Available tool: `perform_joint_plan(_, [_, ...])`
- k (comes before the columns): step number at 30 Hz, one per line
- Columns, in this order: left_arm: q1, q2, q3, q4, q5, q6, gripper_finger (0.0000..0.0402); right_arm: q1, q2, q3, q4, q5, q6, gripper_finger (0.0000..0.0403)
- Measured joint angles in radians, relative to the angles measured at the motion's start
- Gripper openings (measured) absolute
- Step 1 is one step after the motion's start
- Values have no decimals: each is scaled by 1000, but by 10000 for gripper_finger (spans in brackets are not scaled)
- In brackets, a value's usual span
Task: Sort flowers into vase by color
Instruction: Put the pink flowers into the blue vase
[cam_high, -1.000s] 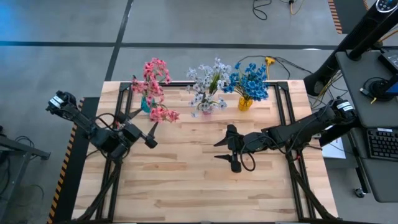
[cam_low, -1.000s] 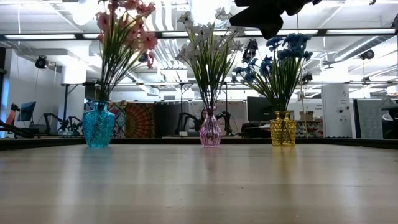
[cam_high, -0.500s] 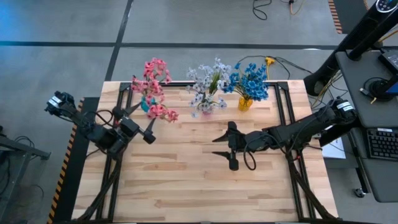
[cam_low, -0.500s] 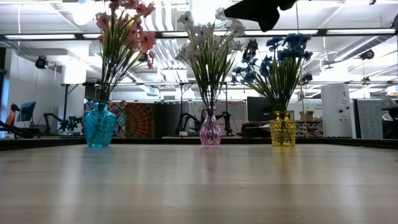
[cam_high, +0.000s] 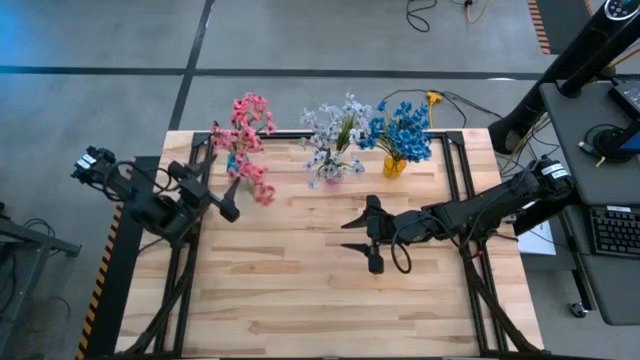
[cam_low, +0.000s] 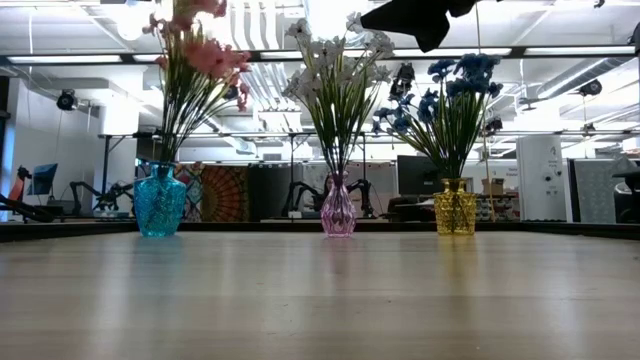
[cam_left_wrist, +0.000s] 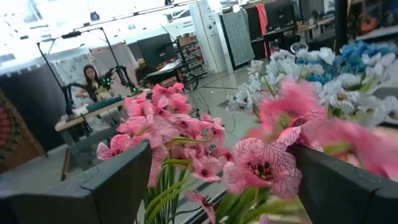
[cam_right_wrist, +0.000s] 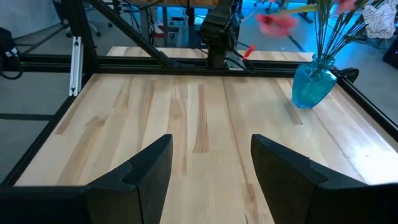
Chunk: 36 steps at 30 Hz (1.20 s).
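Observation:
Pink flowers (cam_high: 245, 135) stand in a teal vase (cam_low: 159, 200), pale white flowers (cam_high: 332, 135) in a pink vase (cam_low: 338, 208), and blue flowers (cam_high: 402, 130) in a yellow vase (cam_low: 455, 208). All three vases are along the table's far edge. My left gripper (cam_high: 212, 190) is open just left of the teal vase. In its wrist view the pink blossoms (cam_left_wrist: 186, 124) fill the space ahead of its fingers. I see no touch. My right gripper (cam_high: 348, 237) hangs open over the middle of the table, with nothing between its fingers (cam_right_wrist: 149, 168).
Bare wooden tabletop (cam_high: 320, 300) fills the near half. Black frame rails (cam_high: 465, 170) run along the table's left and right sides. A desk with a keyboard (cam_high: 610, 230) stands beyond the right edge. In the left wrist view a person (cam_left_wrist: 93, 78) sits far behind the table.
My left gripper has moved slightly toward the table's far edge, closer to the pink flowers, and stayed open. A pink spray that leaned out toward the right has swung in closer to the teal vase. My right gripper has barely moved.

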Motion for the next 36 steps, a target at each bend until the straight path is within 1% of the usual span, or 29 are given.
perform_joint_plan(6, [0, -57, 0, 0, -1, -67, 343, 0, 0, 0, 0, 0, 2, 210])
perform_joint_plan(20, [-3, -47, -1, -29, -1, -64, 343, 0, 0, 0, -17, -2, 6, 210])
perform_joint_plan(29, [-3, -108, 15, -21, -1, -66, 343, 0, 0, 0, -24, -2, 13, 210])
perform_joint_plan(34, [-9, -133, 28, -21, -2, -35, 343, 0, 0, 0, -24, -2, 13, 210])
perform_joint_plan(36, [-21, -129, 61, -24, -3, 45, 343, 0, 0, 0, -24, -2, 13, 210])
